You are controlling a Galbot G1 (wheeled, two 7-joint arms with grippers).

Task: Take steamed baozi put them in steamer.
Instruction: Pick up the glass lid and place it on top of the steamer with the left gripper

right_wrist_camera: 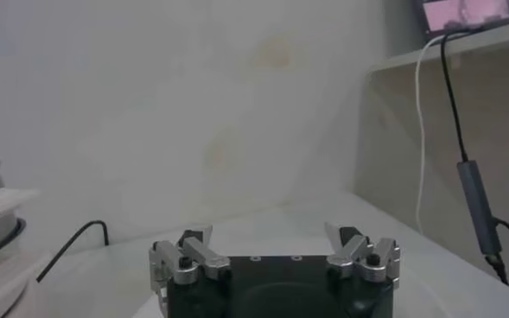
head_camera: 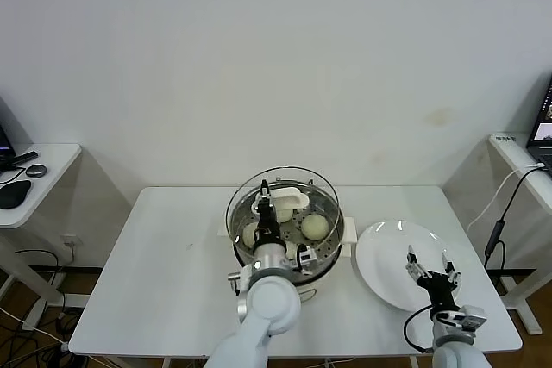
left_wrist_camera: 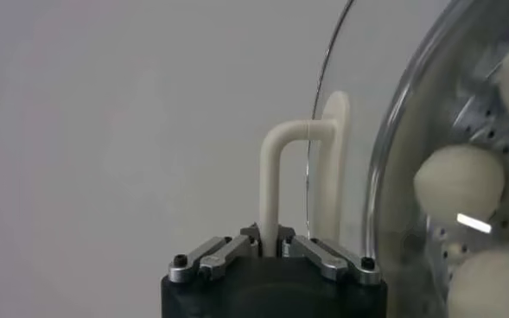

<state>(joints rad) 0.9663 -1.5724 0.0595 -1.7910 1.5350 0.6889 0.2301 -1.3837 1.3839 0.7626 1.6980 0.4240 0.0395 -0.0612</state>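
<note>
The steamer, a shiny steel pot on a white base, stands at the middle of the white table. Pale baozi lie on its perforated tray, another on the left side. My left gripper is over the pot, shut on the white handle of the round glass lid, which it holds just above the steamer. Through the glass the left wrist view shows baozi on the tray. My right gripper hovers open and empty over the flat white plate, seen also as the right gripper.
A small side table with a dark mouse stands at the far left. Another desk with a laptop and a hanging cable is at the right. Bare table surface lies left of the steamer.
</note>
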